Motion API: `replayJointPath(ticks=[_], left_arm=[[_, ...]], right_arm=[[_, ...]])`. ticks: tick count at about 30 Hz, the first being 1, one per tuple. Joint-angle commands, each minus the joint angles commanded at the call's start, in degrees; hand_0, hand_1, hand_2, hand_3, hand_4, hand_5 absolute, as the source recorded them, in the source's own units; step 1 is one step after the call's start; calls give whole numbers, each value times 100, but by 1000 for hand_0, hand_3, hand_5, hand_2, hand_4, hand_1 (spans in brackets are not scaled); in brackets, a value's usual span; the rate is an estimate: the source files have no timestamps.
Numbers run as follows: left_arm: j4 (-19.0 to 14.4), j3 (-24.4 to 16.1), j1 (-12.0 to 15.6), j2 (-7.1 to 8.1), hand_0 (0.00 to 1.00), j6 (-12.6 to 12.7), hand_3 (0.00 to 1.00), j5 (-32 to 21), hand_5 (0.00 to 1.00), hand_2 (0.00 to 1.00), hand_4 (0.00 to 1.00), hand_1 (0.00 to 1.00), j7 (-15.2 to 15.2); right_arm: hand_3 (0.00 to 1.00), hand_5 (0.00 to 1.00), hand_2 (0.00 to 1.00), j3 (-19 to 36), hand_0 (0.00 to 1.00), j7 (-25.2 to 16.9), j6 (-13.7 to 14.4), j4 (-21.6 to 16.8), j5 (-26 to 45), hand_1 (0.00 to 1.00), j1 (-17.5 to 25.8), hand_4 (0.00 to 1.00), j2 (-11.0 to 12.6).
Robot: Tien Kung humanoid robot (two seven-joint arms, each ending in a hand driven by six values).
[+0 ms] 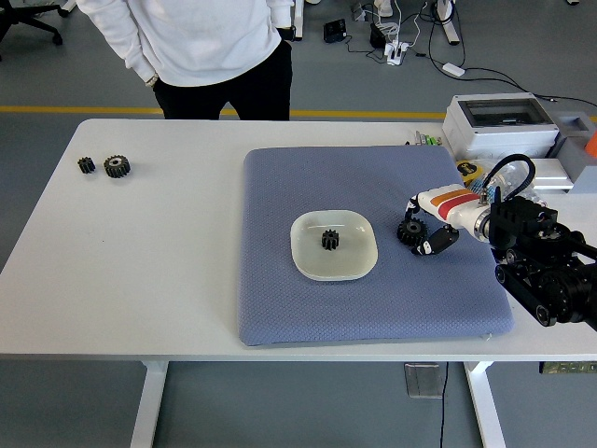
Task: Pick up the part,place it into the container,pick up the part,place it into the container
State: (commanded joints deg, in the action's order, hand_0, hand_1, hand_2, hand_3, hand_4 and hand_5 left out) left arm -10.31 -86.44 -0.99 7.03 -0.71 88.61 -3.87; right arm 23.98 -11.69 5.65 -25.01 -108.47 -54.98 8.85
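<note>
A black gear [407, 231] lies on the blue mat [280, 280], just right of the white dish [303, 254]. A smaller black gear [329, 240] sits inside the dish. My right hand [419, 228] comes in from the right. Its white fingers [412, 208] curl over the far side of the gear and its black thumb [435, 242] presses at the gear's near right side. The gear still rests on the mat. My left arm is out of view.
Two more black gears [86, 165] [117, 166] lie at the table's far left. A grey box [499, 126] stands at the back right. A person in a white top [201, 42] stands at the far side, hands by the hips.
</note>
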Motion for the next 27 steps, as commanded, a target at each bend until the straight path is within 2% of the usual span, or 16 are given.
replayJointPath(ticks=[2,3,8,9,14,15,20,21,26,27], left_arm=[[0,-12,3,-2,721,-3,573,15,571,707,611,690,-8],[0,-24,6,-2,721,-3,573,29,571,709,611,690,-11],[0,-36,4,1,721,-1,573,40,571,709,611,690,-13],[0,-30,2,1,721,-1,574,32,572,708,611,690,-12],[0,-31,4,-4,721,-2,574,31,572,708,611,690,-11],[0,-33,6,-4,721,-2,574,30,572,710,611,690,-12],[0,-56,9,0,721,0,574,50,572,710,611,690,-12],[0,-58,9,1,721,0,573,52,571,710,610,690,-11],[0,-62,10,1,721,-3,573,57,571,710,610,690,-10],[0,-66,10,1,721,-2,573,60,572,707,611,690,-10]], right_arm=[[578,223,683,6,521,4,-13,-9,18,629,4,808,-10],[556,205,630,8,493,4,-19,-1,30,590,1,768,-23],[556,205,630,-12,493,21,-35,38,99,590,4,768,-51],[521,172,546,-18,476,23,-40,59,115,505,4,713,-61],[521,172,546,-61,476,-1,-16,58,224,505,14,713,-56],[472,144,468,-62,310,-12,-2,57,245,441,13,672,-56],[472,144,468,-36,310,-53,53,15,376,441,10,672,-18],[452,135,408,-29,200,-54,45,14,391,334,9,710,-14],[452,135,408,33,200,-37,39,2,381,334,10,710,32],[422,121,332,46,69,-31,33,1,381,223,10,791,41]])
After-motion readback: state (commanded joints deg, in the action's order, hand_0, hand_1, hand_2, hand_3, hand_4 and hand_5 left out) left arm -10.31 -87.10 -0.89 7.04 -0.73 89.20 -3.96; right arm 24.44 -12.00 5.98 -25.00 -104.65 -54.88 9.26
